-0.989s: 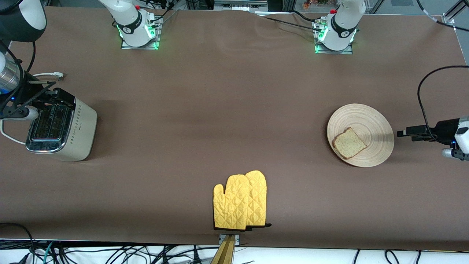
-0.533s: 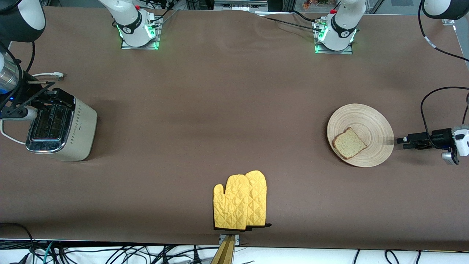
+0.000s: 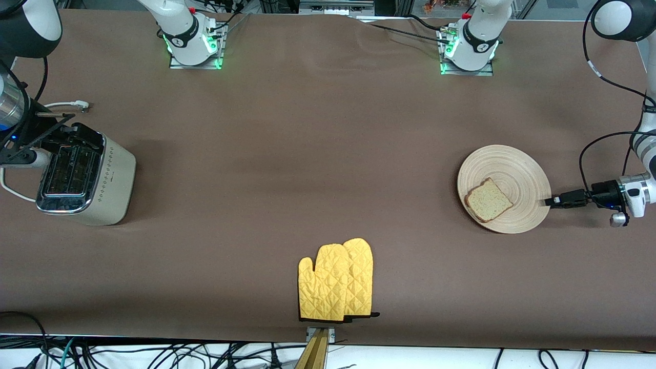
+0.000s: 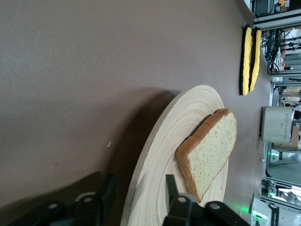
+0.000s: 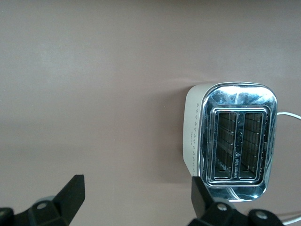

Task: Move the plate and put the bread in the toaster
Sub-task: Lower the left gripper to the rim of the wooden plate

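From the front view, the plate (image 3: 504,188) is lying toward the left arm's end of the table with the bread (image 3: 488,200) resting on it, on the part of the plate nearer the camera, while the toaster (image 3: 84,179) is standing well apart at the right arm's end, its slots empty; a pair of yellow oven mitts (image 3: 336,280) is lying near the table's front edge between them. The left gripper (image 3: 549,201) is sitting low at the plate's rim, and the right gripper (image 3: 54,138) is hanging over the toaster, that arm apparently waiting. Judging by this, nothing is finished yet: the plate is not moved and the bread is not in the toaster. The left wrist view is adding what the front cannot show: the left gripper (image 4: 136,197) is spread, one finger under or outside the plate's (image 4: 162,155) rim and one above it, straddling but not yet clamping, with the bread (image 4: 207,153) just beside the upper finger. The right wrist view is looking straight down into the toaster's (image 5: 233,141) two empty slots, with the right gripper (image 5: 136,200) wide apart and holding nothing.
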Robot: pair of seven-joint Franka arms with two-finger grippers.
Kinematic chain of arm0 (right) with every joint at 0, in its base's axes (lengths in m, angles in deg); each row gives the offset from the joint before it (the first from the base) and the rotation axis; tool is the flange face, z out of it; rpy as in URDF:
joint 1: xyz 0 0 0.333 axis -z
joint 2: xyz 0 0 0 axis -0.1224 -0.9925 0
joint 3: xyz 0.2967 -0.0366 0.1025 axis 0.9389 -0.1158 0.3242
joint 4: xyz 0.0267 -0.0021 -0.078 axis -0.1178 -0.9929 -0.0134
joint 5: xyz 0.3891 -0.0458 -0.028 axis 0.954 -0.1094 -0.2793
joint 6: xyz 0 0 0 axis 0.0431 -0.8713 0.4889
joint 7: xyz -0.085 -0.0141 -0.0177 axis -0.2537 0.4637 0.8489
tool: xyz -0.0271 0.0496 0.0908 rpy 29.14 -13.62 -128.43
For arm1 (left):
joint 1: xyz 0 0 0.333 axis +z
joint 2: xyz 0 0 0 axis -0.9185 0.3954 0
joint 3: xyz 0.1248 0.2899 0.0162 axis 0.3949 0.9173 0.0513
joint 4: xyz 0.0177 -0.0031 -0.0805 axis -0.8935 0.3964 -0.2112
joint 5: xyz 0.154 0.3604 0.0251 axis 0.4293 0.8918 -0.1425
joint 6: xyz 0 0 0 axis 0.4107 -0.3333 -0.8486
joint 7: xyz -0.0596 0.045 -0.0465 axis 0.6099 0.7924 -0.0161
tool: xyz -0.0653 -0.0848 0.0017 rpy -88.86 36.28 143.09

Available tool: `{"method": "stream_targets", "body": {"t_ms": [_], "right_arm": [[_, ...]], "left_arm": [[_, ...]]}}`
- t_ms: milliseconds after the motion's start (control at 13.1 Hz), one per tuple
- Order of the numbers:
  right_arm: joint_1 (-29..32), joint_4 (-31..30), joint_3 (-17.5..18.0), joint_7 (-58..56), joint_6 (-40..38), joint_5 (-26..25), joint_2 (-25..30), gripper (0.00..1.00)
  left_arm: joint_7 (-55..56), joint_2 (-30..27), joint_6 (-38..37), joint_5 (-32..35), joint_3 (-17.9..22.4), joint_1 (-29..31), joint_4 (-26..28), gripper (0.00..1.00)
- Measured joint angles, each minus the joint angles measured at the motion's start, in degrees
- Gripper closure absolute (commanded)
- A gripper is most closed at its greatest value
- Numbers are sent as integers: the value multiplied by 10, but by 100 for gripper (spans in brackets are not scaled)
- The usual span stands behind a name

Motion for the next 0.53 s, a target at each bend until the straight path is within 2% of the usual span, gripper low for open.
{"method": "stream_targets", "body": {"t_ms": [152, 533], "right_arm": [[0, 1, 0, 0, 0, 0, 0, 0], [1, 2, 0, 2, 1, 0, -2, 0]], "left_arm": [[-1, 12, -26, 0, 0, 1, 0, 100], [-10, 20, -74, -7, -3, 8, -4, 100]]}}
